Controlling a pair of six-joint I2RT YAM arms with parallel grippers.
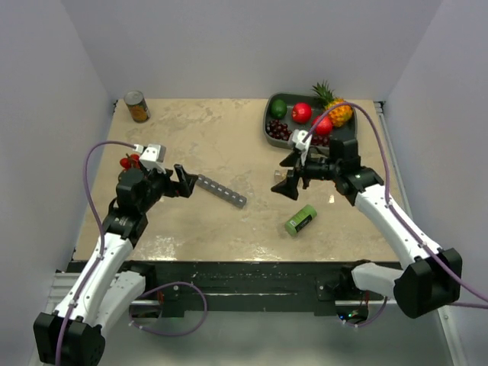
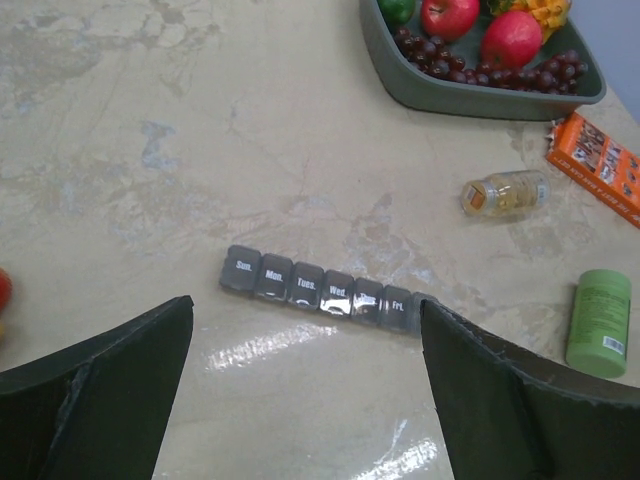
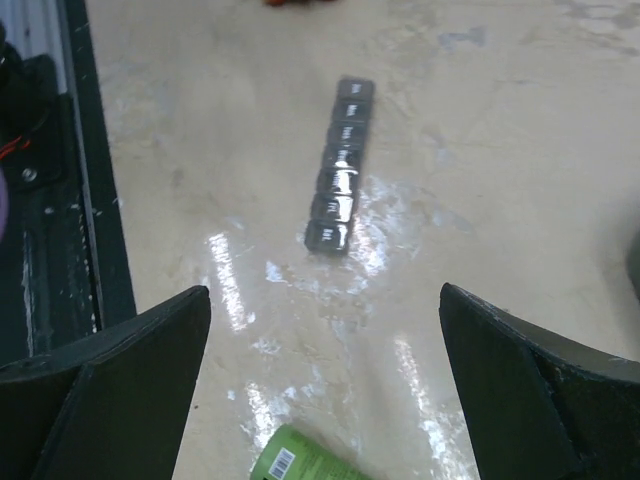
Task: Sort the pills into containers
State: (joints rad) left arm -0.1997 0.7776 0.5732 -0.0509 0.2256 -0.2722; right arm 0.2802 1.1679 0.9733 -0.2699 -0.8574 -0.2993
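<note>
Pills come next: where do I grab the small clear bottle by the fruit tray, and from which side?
Take the clear bottle across the middle of its body, from straight above. It lies on its side on the table, so its two long sides are free to pinch; gripping end to end would likely slip.

Marbled table (image 1: pixel 206 141): grey compartment strip (image 1: pixel 222 191), green tube (image 1: pixel 300 219), fruit tray (image 2: pixel 450 98), can (image 1: pixel 137 107), clear bottle (image 2: pixel 505 194).

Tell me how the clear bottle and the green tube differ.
The clear bottle shows yellowish pills inside; the green tube is opaque with a white label. In the left wrist view the clear bottle lies crosswise, the green tube lengthwise. Both lie on their sides on the table, ungripped.
</note>
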